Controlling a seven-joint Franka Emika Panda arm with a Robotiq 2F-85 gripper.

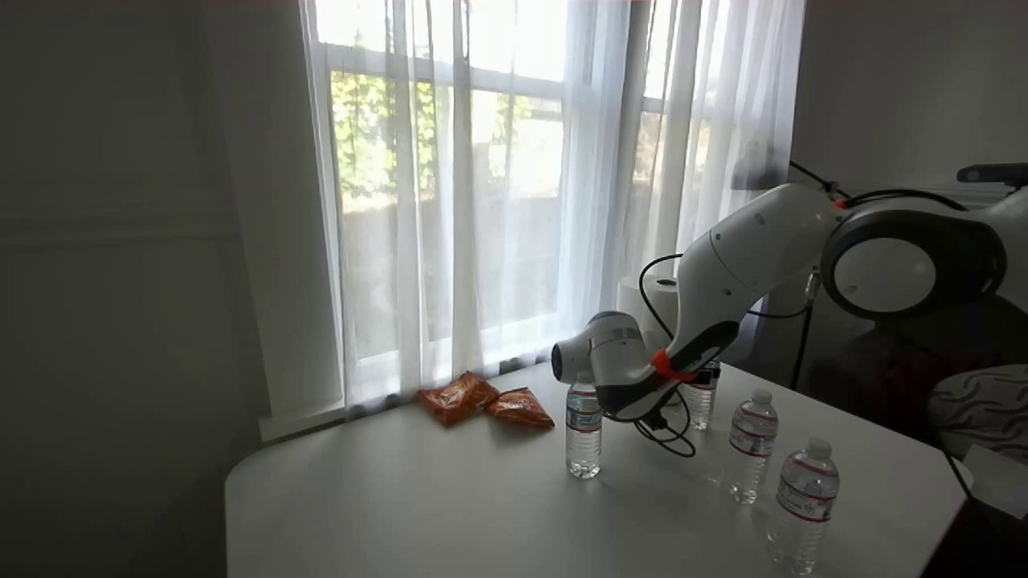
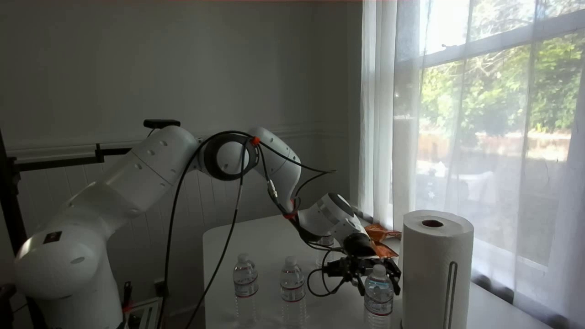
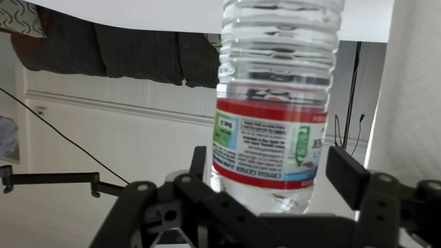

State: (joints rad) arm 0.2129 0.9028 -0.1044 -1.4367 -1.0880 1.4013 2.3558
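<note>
**Claw (image 3: 263,168) parted, water bottle (image 3: 272,137) between its fingers (image 3: 199,161), no grip**

Watching from the room: fingers are spread slightly wider than the bottle. Thin gap on either side of it in the wrist view, so it has hold of nothing. How deep the bottle sits between the pads, I can't tell.

Bottle is upright on the tabletop (image 1: 385,498), just beside the paper towel roll (image 2: 438,274). Clear plastic, pale cap, label edged in red. Wrist view has it upside down, print inverted. The roll fills the right edge there, close to one finger; touching or not, can't tell.

Two more bottles make a loose row with it: middle bottle (image 1: 753,437), then end bottle (image 1: 805,494), each farther from the window (image 2: 498,100). Both upright, similar red-edged labels.

Fourth bottle (image 1: 584,437) also upright, out of that row and apart from the claw. Arm (image 1: 723,273) overlaps its top in an exterior view and blocks the claw from that angle.

Two orange snack bags (image 1: 460,397) lie side by side near the sheer curtain (image 2: 378,114), at the tabletop's window edge. Dark cushions (image 3: 137,55) show beyond the tabletop in the wrist view, with a pale wall (image 3: 148,137) behind.
</note>
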